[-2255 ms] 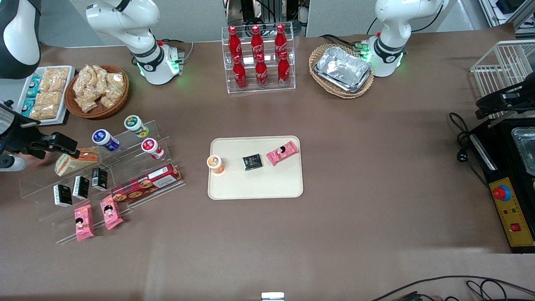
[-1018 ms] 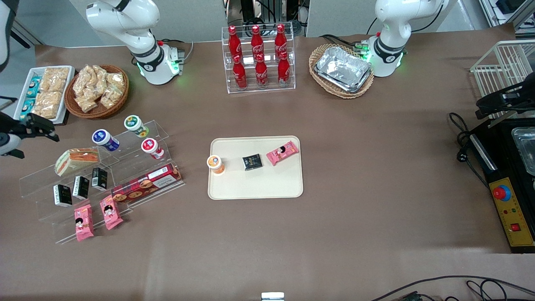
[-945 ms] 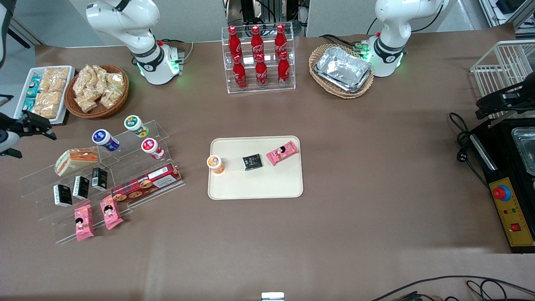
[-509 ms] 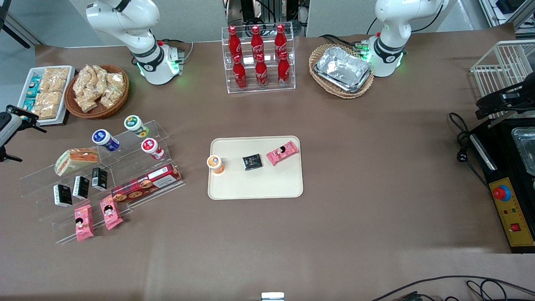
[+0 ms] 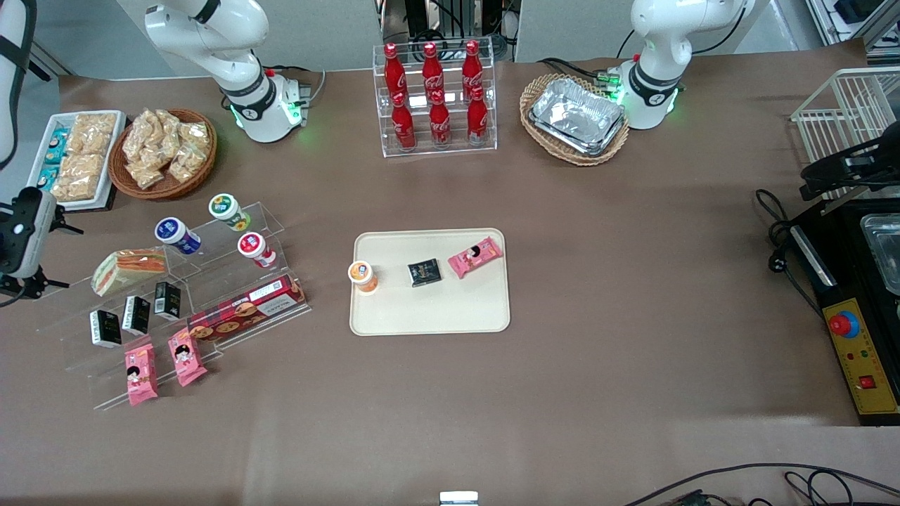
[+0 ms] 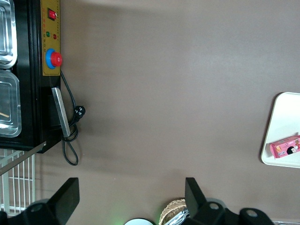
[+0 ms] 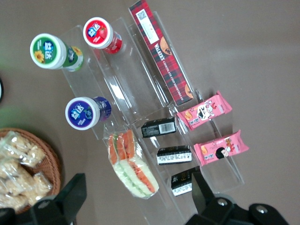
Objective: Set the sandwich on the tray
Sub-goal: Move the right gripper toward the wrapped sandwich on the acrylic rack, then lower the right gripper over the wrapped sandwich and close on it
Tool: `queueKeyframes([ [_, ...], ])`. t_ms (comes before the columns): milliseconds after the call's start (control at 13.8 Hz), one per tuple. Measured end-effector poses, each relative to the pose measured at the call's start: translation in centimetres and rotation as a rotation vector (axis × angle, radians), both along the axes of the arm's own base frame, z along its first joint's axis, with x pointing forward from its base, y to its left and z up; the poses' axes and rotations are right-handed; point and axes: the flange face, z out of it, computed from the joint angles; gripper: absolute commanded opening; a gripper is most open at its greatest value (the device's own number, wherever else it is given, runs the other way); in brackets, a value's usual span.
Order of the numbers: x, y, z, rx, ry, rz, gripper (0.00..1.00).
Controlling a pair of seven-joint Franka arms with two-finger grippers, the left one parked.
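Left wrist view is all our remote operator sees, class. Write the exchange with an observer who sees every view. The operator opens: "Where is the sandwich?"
Observer: The sandwich lies on the clear stand, toward the working arm's end of the table.
Operator: Is the gripper holding it?
Observer: No. The gripper is open and hovers near the stand, apart from the sandwich.
Operator: I see a pink packet on the tray's corner. What else is on the tray?
Observer: The tray also holds a cup and a black packet, beside the pink packet.
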Motion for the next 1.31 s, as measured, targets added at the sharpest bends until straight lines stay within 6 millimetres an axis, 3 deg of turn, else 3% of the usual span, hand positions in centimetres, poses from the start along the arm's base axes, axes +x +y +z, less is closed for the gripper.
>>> queueKeyframes([
  [364, 0.0, -0.3, -2.1, 0.019, 0.023, 0.125, 1.0],
  [1309, -1.5, -3.1, -9.1, 0.032, 0.018, 0.173, 1.0],
])
